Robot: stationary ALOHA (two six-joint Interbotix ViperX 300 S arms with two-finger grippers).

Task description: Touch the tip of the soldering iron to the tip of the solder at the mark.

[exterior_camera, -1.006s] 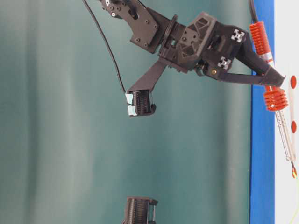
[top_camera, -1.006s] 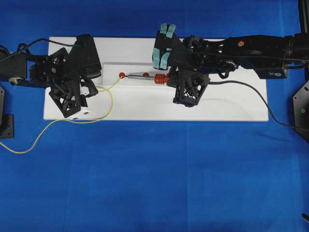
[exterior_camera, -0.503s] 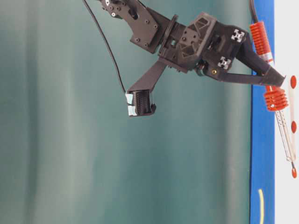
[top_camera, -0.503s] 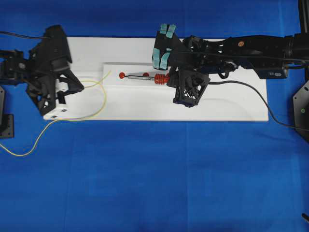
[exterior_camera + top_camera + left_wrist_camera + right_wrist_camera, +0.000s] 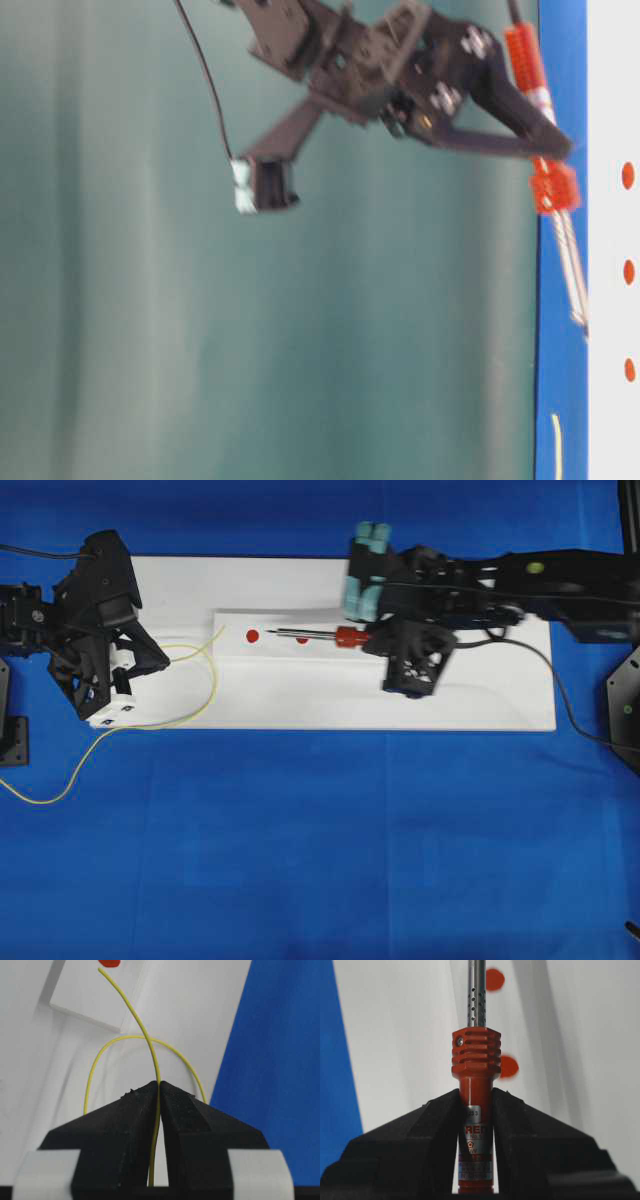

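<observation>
Pinching the solder [image 5: 156,1067] between fully closed jaws, the left gripper [image 5: 159,1085] lets a short free length run out ahead of its fingertips, so that the bare end can be steered; that end lies just short of a red mark [image 5: 109,963] on the raised white block [image 5: 95,997]. Behind the pincer the wire loops back over the white board [image 5: 300,695] and trails onto the blue cloth [image 5: 320,850]. The soldering iron [image 5: 476,1065] is clamped by the handle in the right gripper [image 5: 476,1105], below the red ribbed collar, so the metal shaft projects forward of the jaws toward the marks. Tip and wire end are seen well apart, but the touch is judged already made.
</observation>
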